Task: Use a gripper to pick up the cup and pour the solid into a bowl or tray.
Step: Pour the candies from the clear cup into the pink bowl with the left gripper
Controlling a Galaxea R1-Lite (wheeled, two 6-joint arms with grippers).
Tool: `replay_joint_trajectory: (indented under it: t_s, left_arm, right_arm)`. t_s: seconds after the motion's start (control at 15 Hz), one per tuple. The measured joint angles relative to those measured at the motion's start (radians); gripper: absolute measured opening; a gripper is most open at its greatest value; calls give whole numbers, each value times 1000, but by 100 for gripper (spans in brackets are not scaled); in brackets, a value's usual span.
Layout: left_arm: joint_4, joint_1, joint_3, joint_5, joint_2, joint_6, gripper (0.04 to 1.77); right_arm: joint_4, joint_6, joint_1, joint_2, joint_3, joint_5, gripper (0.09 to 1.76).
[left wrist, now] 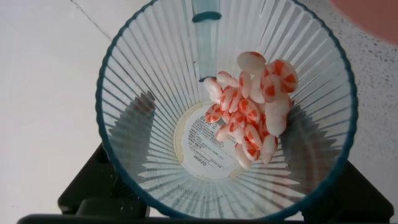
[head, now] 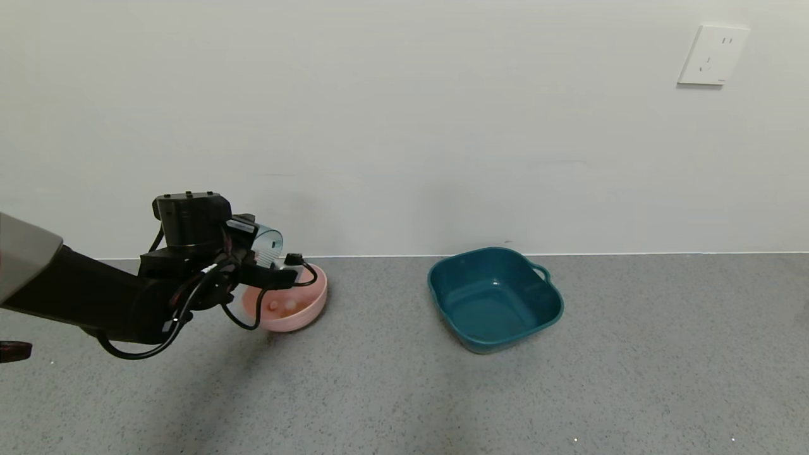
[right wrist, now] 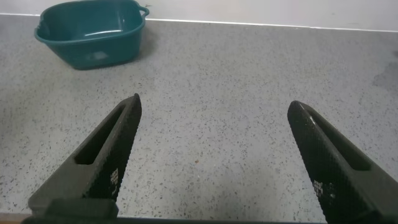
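My left gripper is shut on the cup, a clear blue-green ribbed tumbler, and holds it tipped on its side just above the near-left rim of the pale pink bowl. The left wrist view looks into the cup. The solid, a heap of orange-pink and whitish pieces, has slid from the cup's bottom onto its wall towards the mouth. A few pieces lie in the bowl. A pink edge of the bowl shows beyond the cup's rim. My right gripper is open and empty above bare floor.
A dark teal squarish tub with handles stands to the right of the bowl on the grey speckled surface and looks empty. It also shows in the right wrist view. A white wall runs close behind both.
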Motion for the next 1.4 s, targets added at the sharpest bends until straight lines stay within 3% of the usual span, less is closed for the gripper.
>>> replay_joint_trajectory:
  t_s: [0.53,1.13,1.4]
  left_arm:
    - [7,-3,19,52,11,112,133]
    - [-40,-7,5,64,13,348,133]
    - [-40,-20,-8,65,9,410,133]
  right_arm:
    - [0,0,0,0,0,0,171]
    - [0,0,0,0,0,0,171]
    - [0,0,0,0,0,0,171]
